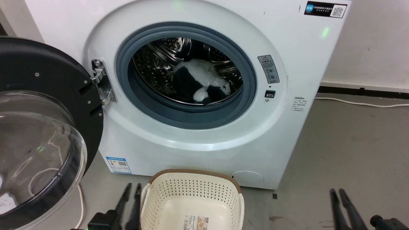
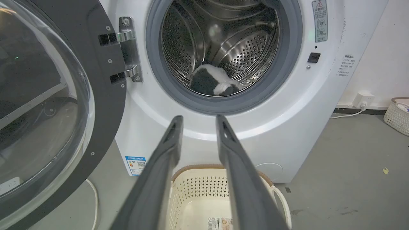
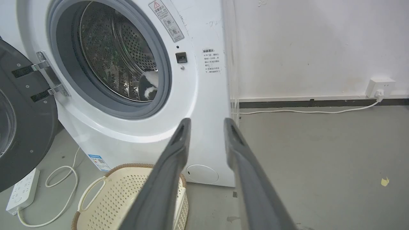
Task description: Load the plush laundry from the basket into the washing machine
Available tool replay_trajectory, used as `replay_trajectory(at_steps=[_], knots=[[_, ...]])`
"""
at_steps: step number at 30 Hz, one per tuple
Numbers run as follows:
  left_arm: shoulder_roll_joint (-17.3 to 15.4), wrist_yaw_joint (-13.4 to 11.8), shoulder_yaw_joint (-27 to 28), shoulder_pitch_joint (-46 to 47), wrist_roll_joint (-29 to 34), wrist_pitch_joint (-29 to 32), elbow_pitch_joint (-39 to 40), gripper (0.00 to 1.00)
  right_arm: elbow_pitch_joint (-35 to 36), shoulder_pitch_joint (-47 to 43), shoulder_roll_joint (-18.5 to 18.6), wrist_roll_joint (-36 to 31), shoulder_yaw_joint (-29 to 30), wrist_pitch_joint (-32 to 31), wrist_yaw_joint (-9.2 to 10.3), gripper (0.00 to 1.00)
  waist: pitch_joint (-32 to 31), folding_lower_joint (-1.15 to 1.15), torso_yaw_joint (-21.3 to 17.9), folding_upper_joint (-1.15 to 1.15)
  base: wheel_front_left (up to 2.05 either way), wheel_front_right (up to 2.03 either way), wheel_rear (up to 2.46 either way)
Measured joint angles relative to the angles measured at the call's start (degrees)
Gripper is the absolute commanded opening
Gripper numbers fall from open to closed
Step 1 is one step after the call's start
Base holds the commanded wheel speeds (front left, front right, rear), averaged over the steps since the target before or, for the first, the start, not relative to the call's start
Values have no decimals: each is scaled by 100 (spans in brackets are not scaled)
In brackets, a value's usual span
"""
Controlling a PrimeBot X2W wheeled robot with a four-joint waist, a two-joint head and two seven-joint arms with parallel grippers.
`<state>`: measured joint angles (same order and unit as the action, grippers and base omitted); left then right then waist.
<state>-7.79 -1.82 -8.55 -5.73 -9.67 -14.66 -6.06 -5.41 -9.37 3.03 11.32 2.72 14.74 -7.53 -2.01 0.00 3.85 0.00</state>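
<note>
The white washing machine (image 1: 287,127) stands in front of me with its black-rimmed domed door (image 1: 48,83) swung wide to the left. Inside the steel drum lies the black-and-white panda plush (image 1: 201,80), also seen in the wrist views (image 2: 212,83) (image 3: 148,86). On the floor below the door opening sits the cream basket (image 1: 191,188) with nothing but a label on its bottom. My left gripper (image 1: 133,187) hovers just left of the basket, open and holding nothing (image 2: 198,117). To the basket's right, well apart from it, my right gripper (image 1: 337,191) is open too (image 3: 207,119).
The open door juts out over the floor on the left. A white power strip (image 3: 22,191) and its looped cable lie beneath it. A wall socket (image 3: 380,88) with a cord is on the right wall, with a second basket (image 2: 397,113) nearby. Bare grey floor (image 1: 351,143) spreads right of the machine.
</note>
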Motion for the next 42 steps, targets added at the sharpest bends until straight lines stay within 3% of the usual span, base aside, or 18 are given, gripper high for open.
replay_trajectory(at_steps=[42], knots=[[145, 47, 244, 104, 279, 463, 161, 0, 142, 176, 0, -332, -81, -465, 0, 0, 65, 0, -125, 0, 0, 0, 0]])
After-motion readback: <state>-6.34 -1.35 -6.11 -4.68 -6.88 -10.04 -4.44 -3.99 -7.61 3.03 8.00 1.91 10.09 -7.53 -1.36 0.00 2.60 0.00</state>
